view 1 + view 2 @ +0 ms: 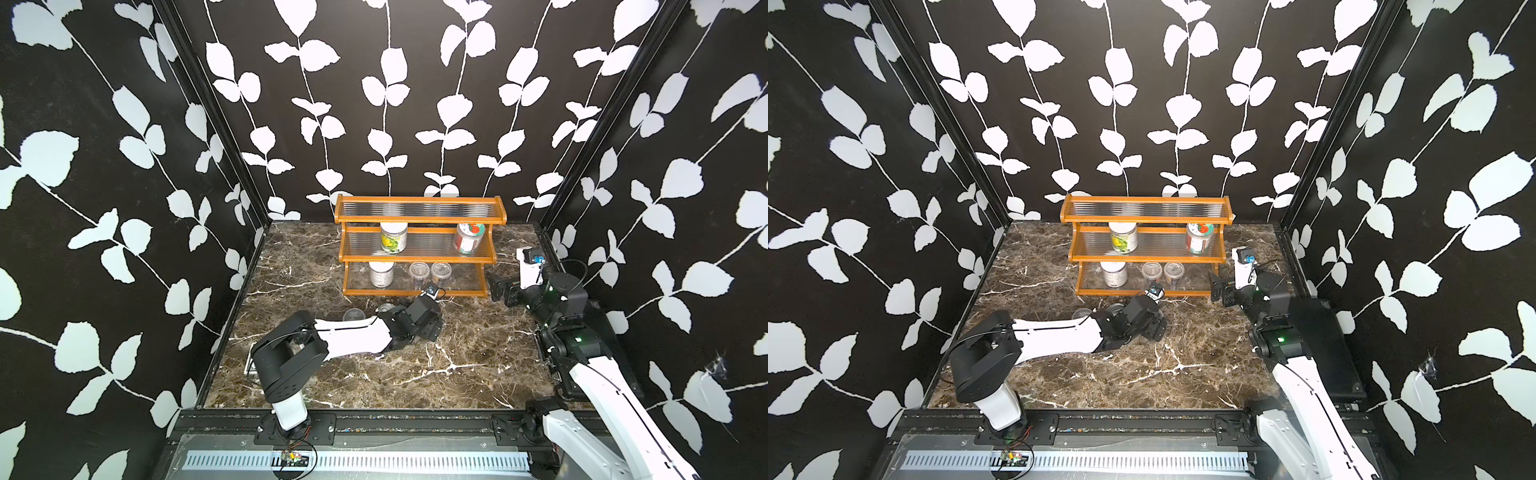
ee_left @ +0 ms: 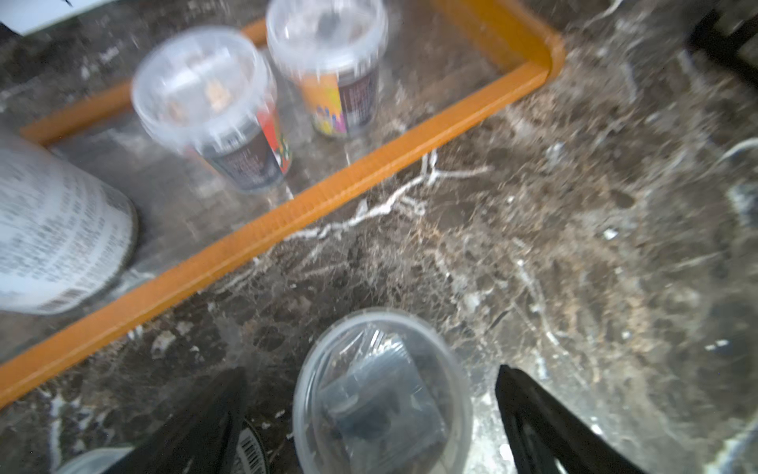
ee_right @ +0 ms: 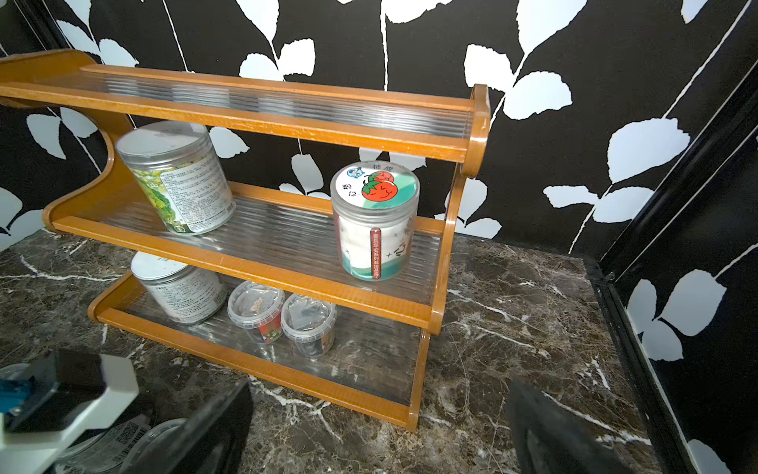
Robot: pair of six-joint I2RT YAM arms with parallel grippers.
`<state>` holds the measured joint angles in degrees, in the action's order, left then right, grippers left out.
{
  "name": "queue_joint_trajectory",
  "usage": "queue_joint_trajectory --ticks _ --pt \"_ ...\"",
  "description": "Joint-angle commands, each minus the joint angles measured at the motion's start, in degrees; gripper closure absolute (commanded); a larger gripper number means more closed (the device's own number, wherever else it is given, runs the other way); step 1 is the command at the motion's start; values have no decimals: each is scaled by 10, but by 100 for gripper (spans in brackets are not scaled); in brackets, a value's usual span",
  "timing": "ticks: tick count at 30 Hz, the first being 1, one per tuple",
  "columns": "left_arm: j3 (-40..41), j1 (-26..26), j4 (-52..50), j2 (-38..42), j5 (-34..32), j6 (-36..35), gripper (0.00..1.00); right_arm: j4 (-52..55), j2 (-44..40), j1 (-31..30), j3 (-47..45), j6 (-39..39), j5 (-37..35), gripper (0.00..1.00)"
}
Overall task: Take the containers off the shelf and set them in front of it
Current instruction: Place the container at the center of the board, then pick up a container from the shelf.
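Straddling a small clear round plastic tub point(image 2: 381, 410) at bottom centre of the left wrist frame with the left claw point(image 2: 371, 369), fingers point(image 2: 205, 418) spread wide, clear of it. Standing that tub on the brown marbled worktop point(image 1: 457, 374), just before the orange-brown wooden shelf point(image 1: 419, 216). Hanging the right claw point(image 1: 496, 289) agape, gripping nothing, right of centre in both top views, beside the shelf's right end. Bearing on the bottom tier a white-lidded jar point(image 1: 381, 274) and two small clear labelled tubs point(image 1: 419, 272); on the middle tier, a yellow-green-labelled jar point(image 1: 393, 237) and a strawberry-lidded jar point(image 1: 468, 238).
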<state>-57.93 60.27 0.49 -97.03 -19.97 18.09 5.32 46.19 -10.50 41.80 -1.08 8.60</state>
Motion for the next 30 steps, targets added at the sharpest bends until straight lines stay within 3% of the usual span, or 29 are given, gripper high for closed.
queue_joint_trajectory --ticks 1,7,15,24,30 --pt "-26 -3 -31 49 1 -13 3 -29 1 5 -14 -5 10 0" --pt "-48 -24 -74 101 -2 -46 2 -33 3 8 -11 -4 13 0" --pt "-43 -114 -42 168 -15 -82 1 -37 0 11 -13 -8 16 0" --pt "-106 -222 30 90 55 -92 1 -39 -3 12 -7 -8 13 0" --pt "-160 -250 50 33 66 -101 1 -39 -5 13 -4 -8 10 0"
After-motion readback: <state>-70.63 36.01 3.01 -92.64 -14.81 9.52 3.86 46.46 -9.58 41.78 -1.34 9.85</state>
